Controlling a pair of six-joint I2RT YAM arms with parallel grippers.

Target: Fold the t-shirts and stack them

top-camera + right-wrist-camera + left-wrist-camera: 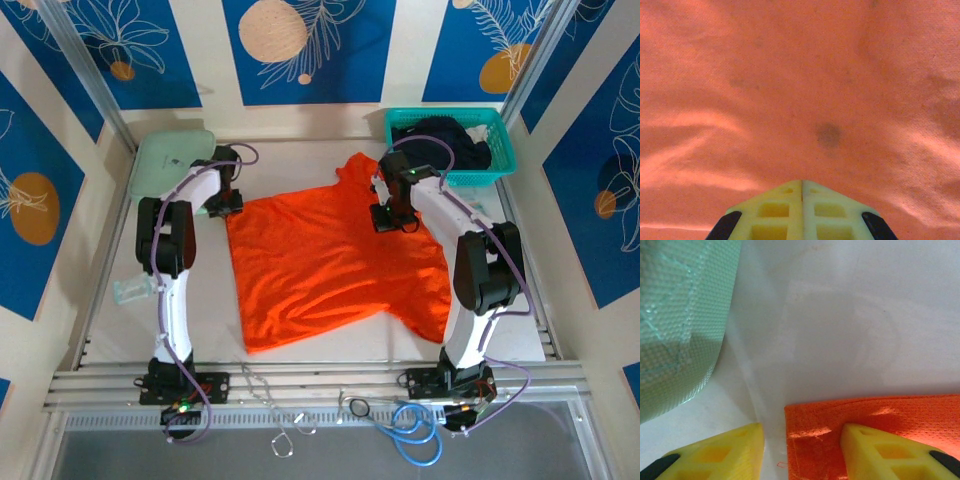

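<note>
Orange t-shirt (330,260) lies spread flat mid-counter (215,300), lightly wrinkled, with one sleeve at its far-right corner.

Left pincer (225,207) is at the shirt's far-left corner. In the left wrist view the pincer (801,432) has its jaws apart, straddling the shirt's edge: one finger (880,450) over fabric, the other over bare counter just off the shirt. Nothing gripped.

Right pincer (390,222) is over the shirt's far-right part, near the sleeve. In the right wrist view the pincer (802,184) has its fingers closed flush together, tip well above the fabric. Can't tell if any cloth is pinched.

Black t-shirt (440,135) sits bunched in the teal basket (500,150), just beyond the orange shirt's far-right corner. Pale green fabric item (170,160) sits beyond the shirt's far-left corner, near the left pincer.
</note>
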